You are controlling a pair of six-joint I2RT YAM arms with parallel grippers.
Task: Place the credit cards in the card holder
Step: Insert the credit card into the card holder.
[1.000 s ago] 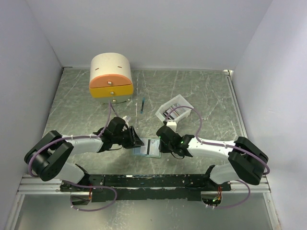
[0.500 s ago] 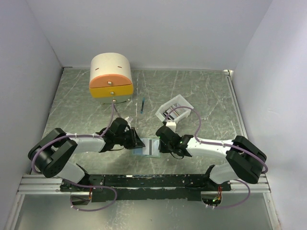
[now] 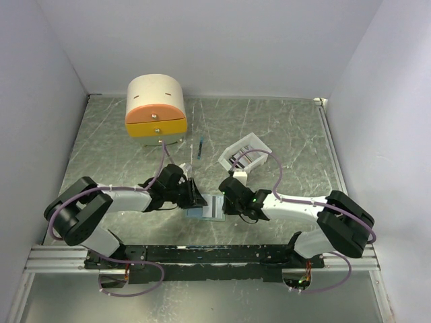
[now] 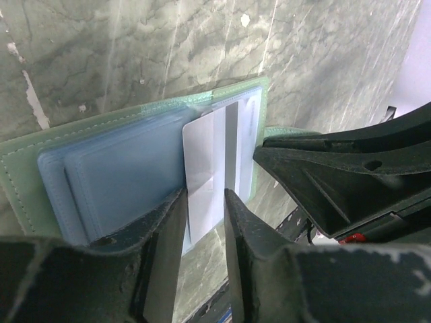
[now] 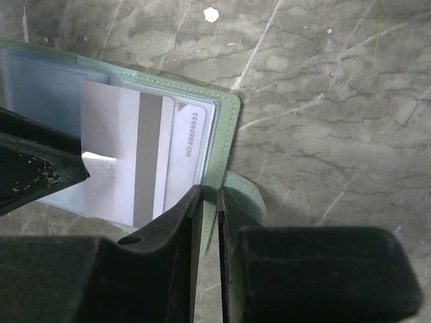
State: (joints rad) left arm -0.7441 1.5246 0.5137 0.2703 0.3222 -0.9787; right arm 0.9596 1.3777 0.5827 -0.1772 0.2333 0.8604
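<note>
- At the far left and back, a cream-and-orange drawer box (image 3: 155, 106) is seen on the table (image 3: 296, 141), well apart from the work.
- The left arm is stretched low toward the middle with the wrist tipped down, so the left gripper (image 4: 203, 202) is held over the open card holder (image 4: 17, 182).
- Its jaws are parted only narrowly and nothing is pinched between them. A credit card (image 4: 205, 155), white-backed with a grey stripe, is seen lying flat below the gap. In the right wrist view one left fingertip is set at the card's free edge, but firm contact cannot be told.
- The card holder is laid open on the table between the two grippers, toward the arm bases.
- The card's long axis, marked by the stripe, is set crosswise to the line between the grippers. Its far edge is lapped over a numbered card (image 5: 192, 151) seated in the right-hand sleeve. Whether that edge is inside the pocket cannot be told.
- Judged next: the card is to be slid sideways, away from the left gripper and toward the right one. The left arm is the nearer to its free edge.
- The right gripper (image 5: 210, 195) is closed almost fully on the holder's green right rim, so the holder is pinned. The right arm is reached in low from the right.
- Further back, a thin blue stick (image 3: 201, 148) and a white tray (image 3: 246, 156) are seen, untouched.
</note>
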